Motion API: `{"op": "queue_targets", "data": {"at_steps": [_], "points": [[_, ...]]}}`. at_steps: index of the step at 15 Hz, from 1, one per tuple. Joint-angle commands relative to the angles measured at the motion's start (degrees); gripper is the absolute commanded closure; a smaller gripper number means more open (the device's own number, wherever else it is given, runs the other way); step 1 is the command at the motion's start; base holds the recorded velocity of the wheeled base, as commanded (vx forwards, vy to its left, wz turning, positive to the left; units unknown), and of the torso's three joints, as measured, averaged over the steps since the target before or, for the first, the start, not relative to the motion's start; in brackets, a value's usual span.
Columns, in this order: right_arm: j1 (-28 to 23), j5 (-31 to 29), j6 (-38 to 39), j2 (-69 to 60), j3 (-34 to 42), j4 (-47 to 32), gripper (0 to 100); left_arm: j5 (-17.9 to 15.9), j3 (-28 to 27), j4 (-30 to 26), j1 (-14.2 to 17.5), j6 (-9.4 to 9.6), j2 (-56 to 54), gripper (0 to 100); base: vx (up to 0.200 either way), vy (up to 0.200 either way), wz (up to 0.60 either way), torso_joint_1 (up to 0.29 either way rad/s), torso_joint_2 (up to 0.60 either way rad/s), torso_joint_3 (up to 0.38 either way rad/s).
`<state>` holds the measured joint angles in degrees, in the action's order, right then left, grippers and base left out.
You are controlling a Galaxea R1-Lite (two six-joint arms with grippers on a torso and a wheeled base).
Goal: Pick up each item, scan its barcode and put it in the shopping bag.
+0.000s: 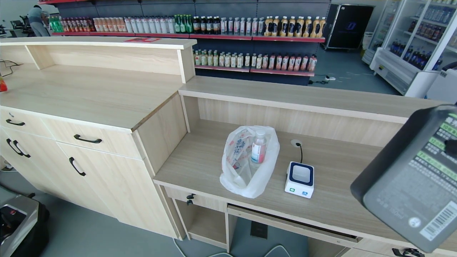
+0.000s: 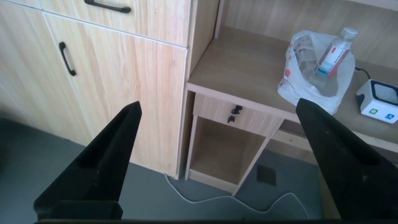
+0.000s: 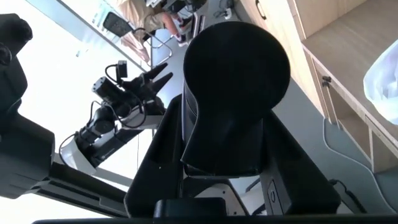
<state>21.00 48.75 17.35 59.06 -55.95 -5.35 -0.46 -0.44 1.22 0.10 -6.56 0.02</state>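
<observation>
Grips a large black bottle (image 1: 410,178) in the right gripper (image 3: 227,134), fingers pressed against its sides. Holds it raised on the right of the scene, close to the head camera and well apart from the scanner (image 1: 300,178). Tilted, label side up, with a barcode (image 1: 437,221) at the label's near right corner. From the right wrist, seen end-on as a round black shape.

Keeps the left gripper (image 2: 217,104) spread wide with nothing between its fingers. Holds it raised at the near left, in front of the wooden cabinet (image 2: 124,74) and left of the counter (image 1: 200,167).

Near the middle of the counter, a white shopping bag (image 1: 235,153) with red print, its mouth open upward. Inside it, upright toward the far right side, a clear bottle (image 1: 259,148) with a white cap and a pink label. Just right of the bag and not touching it, the white scanner, dark-rimmed window facing up. Behind it, a black cable (image 1: 301,154) running to a hole in the countertop. Far behind, across the room, shelves (image 1: 250,37) lined with drink bottles.
</observation>
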Motion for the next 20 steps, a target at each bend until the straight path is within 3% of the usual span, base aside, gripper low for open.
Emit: {"op": "queue_targets", "data": {"at_steps": [1, 17, 18, 20], "points": [[0.09, 0.03, 0.06, -0.44, -0.38, -0.36, 100, -0.06, 0.00, 0.01, -0.01, -0.03, -0.02, 0, 0.000, 0.000, 0.00, 0.000, 0.00, 0.000], [-0.09, -0.76, 2.34, 0.09, -1.09, -0.54, 100, 0.02, 0.00, 0.01, -0.01, -0.03, -0.02, 0, 0.000, 0.000, 0.00, 0.000, 0.00, 0.000], [-0.97, -2.08, 2.08, 0.61, -1.00, -0.36, 100, 0.02, 0.00, 0.01, -0.01, -0.03, -0.02, 0, 0.000, 0.000, 0.00, 0.000, 0.00, 0.000], [-3.51, -10.34, -1.70, 3.87, -0.65, 0.78, 100, 0.02, 0.00, 0.01, -0.01, -0.03, -0.02, 0, 0.000, 0.000, 0.00, 0.000, 0.00, 0.000]]}}
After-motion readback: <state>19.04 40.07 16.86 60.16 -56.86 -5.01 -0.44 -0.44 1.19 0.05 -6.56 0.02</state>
